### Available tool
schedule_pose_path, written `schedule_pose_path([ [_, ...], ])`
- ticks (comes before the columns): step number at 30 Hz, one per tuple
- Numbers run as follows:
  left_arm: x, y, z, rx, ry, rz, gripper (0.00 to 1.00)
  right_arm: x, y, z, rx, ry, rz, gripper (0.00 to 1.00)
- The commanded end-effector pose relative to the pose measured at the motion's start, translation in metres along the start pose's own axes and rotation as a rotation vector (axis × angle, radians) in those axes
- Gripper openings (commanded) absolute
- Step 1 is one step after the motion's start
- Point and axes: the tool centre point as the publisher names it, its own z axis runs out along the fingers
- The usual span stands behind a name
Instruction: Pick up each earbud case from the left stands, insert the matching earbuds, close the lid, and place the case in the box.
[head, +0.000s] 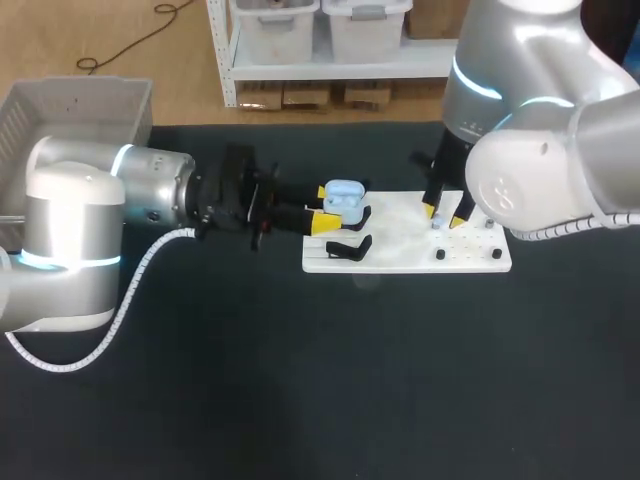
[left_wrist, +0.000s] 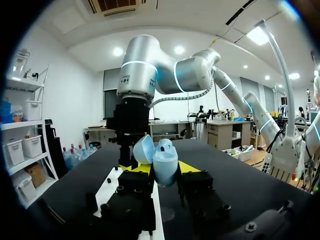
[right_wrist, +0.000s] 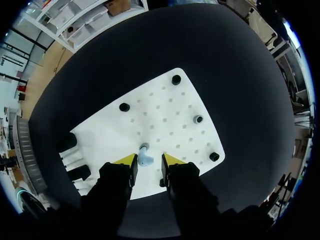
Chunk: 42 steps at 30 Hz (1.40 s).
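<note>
Earbud case (head: 345, 196), lid open, is clamped in the left gripper (head: 333, 210) over the white board (head: 400, 248), while the right gripper (right_wrist: 148, 161), fingers apart, straddles an earbud (right_wrist: 145, 156), a gap the right wrist and head views show; next, judging so, closing and lifting.

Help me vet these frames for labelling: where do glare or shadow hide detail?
Head view: glare whitens the right arm's shell, and the white board looks washed out. Left wrist view: the earbud case evenly lit, the fingers in shadow. Right wrist view: even light, earbud plain.
</note>
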Motion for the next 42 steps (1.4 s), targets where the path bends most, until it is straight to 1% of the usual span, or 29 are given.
schedule_pose_path([
  [1, 0.0002, 0.0008, -0.0003, 0.003, 0.001, 0.0, 0.0, -0.001, 0.0012, 0.0035, 0.001, 0.0, -0.006, 0.33],
  [7, 0.0002, 0.0008, -0.0003, 0.003, 0.001, 0.0, 0.0, -0.0023, 0.002, 0.0075, 0.003, 0.008, -0.018, 0.32],
  [9, 0.0002, 0.0008, -0.0003, 0.003, 0.001, 0.0, 0.0, -0.0026, 0.0025, 0.009, 0.004, 0.012, -0.02, 0.33],
  [15, 0.0002, 0.0008, -0.0003, 0.003, 0.001, 0.0, 0.0, -0.0026, 0.0037, 0.01, 0.008, 0.011, -0.031, 0.31],
  [19, 0.0002, 0.0008, -0.0003, 0.003, 0.001, 0.0, 0.0, -0.0029, 0.0045, 0.0106, 0.013, 0.012, -0.036, 0.27],
  [21, 0.0002, 0.0008, -0.0003, 0.003, 0.001, 0.0, 0.0, -0.0031, 0.0049, 0.011, 0.015, 0.013, -0.039, 0.23],
  [25, 0.0002, 0.0008, -0.0003, 0.003, 0.001, 0.0, 0.0, -0.0033, 0.0058, 0.0117, 0.02, 0.017, -0.046, 0.24],
  [28, 0.0002, 0.0008, -0.0003, 0.003, 0.001, 0.0, 0.0, -0.0033, 0.0065, 0.0122, 0.022, 0.018, -0.049, 0.22],
  [30, 0.0002, 0.0008, -0.0003, 0.003, 0.001, 0.0, 0.0, -0.0034, 0.0069, 0.0124, 0.022, 0.019, -0.05, 0.2],
  [33, 0.0002, 0.0008, -0.0003, 0.003, 0.001, 0.0, 0.0, -0.0035, 0.0073, 0.0126, 0.024, 0.018, -0.052, 0.0],
  [42, 0.0002, 0.0008, -0.0003, 0.003, 0.001, 0.0, 0.0, -0.0023, 0.0074, 0.0096, 0.024, 0.017, -0.058, 0.0],
])
